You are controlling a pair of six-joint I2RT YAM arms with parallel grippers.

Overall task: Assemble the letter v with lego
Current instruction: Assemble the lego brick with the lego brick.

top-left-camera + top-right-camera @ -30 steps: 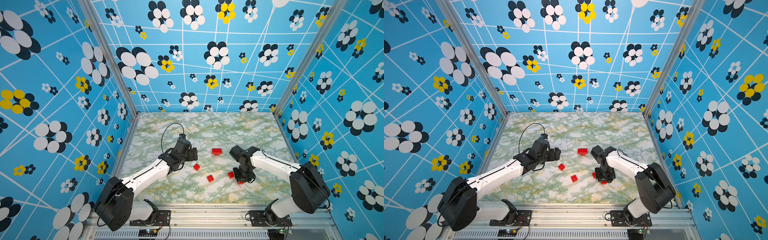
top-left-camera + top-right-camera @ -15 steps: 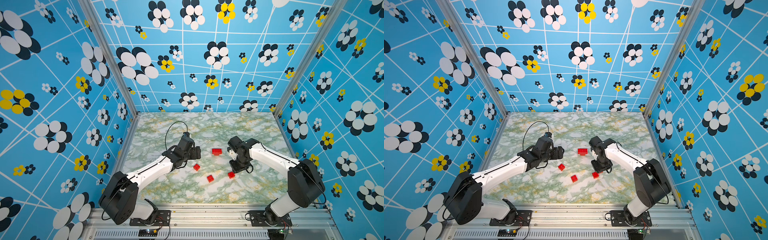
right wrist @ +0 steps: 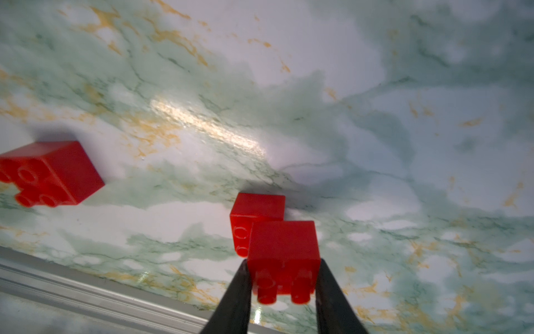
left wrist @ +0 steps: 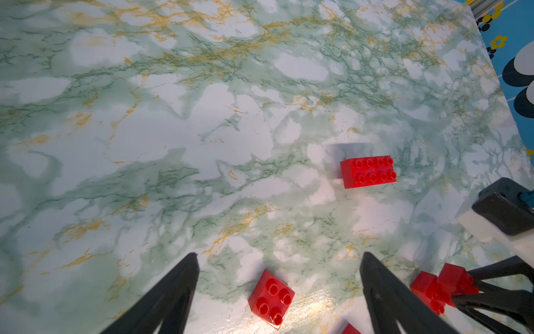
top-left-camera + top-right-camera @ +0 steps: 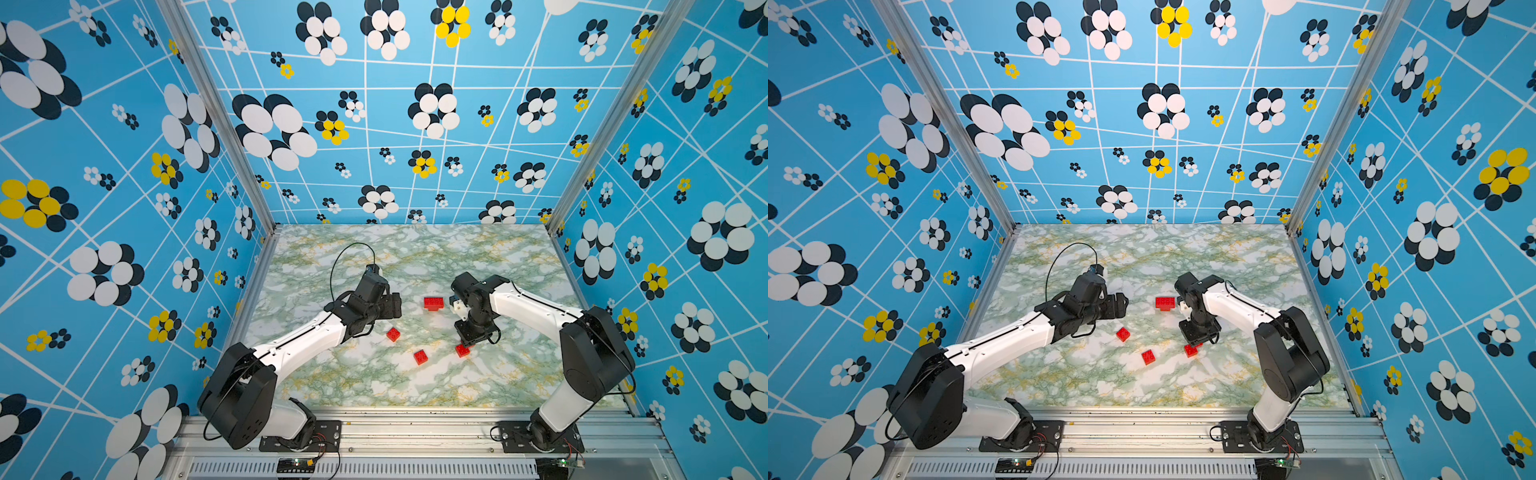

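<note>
Right wrist view: your right gripper (image 3: 283, 264) has its fingers (image 3: 237, 295) pinched on the flat sides of a small red brick (image 3: 284, 251). The studs are turned back toward the wrist, so the hollow underside faces down, ready to press onto something. It hangs over a second small brick (image 3: 257, 208) lying on the bench (image 3: 375, 115) and half covers it. I judge that offset to be the first step of one arm of the V, though I cannot tell whether they touch.

Your left gripper (image 4: 279, 255) stands wide and empty over a third small brick (image 4: 271, 297), studs up and set cornerwise.

In a top view, the long brick (image 5: 433, 303) sits mid-bench, studs up, its long axis parallel to the far edge. A fourth small brick (image 5: 420, 357) lies nearer the front edge. No V is built yet.
</note>
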